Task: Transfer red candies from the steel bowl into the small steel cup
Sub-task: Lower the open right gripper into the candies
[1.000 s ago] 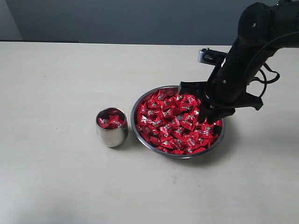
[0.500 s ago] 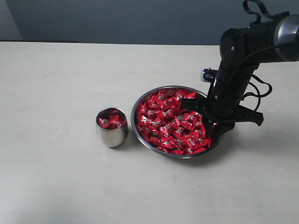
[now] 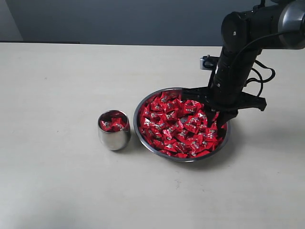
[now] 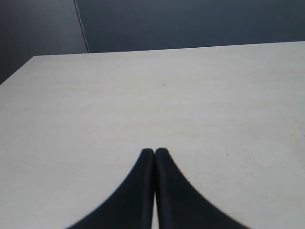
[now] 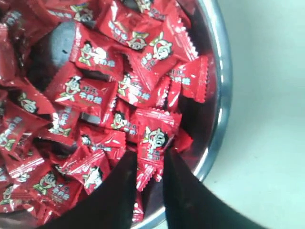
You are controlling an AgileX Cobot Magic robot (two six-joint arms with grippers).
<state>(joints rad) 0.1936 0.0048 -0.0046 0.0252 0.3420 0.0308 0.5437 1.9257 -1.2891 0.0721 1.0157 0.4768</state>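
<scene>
1. The left hand has its two fingers pressed together, holding nothing, over the bare counter.
2. The small steel cup stands upright just left of the steel bowl, with a few candies inside.
3. The red candies fill the bowl.
4. The right hand dips into the bowl's right side near the rim, its fingers partly closed, holding nothing.

We see glossy red candies with small white print, a mirror-silver steel bowl and small steel cup, a matt black left gripper and right gripper, a pale cream worktop and a dark blue-grey wall.
</scene>
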